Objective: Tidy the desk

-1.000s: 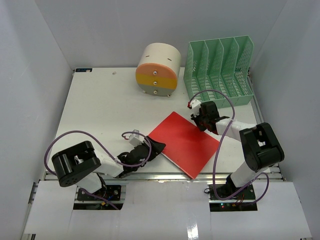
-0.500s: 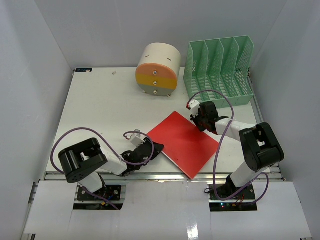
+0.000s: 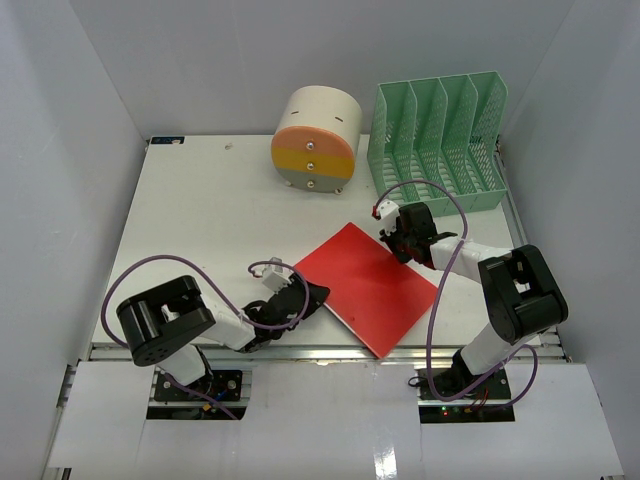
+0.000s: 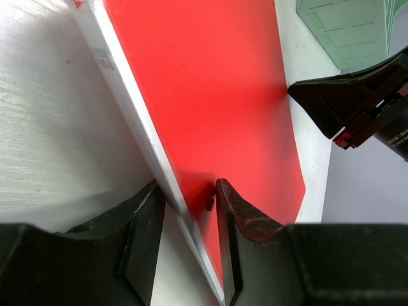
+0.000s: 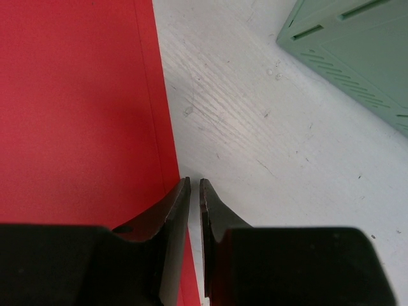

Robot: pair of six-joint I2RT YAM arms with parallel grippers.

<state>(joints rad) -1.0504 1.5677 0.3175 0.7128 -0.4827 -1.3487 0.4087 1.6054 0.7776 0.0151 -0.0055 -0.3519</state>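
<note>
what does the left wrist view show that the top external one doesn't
Only the left wrist view: the white edge of the red folder caught between the fingers of the left gripper, close up.

Only the top external view: the round cream container with orange and yellow bands, the whole green file rack, and both arms from their bases.

Both: the folder, the desk, a corner of the rack, and the right gripper at the folder's opposite side.
</note>
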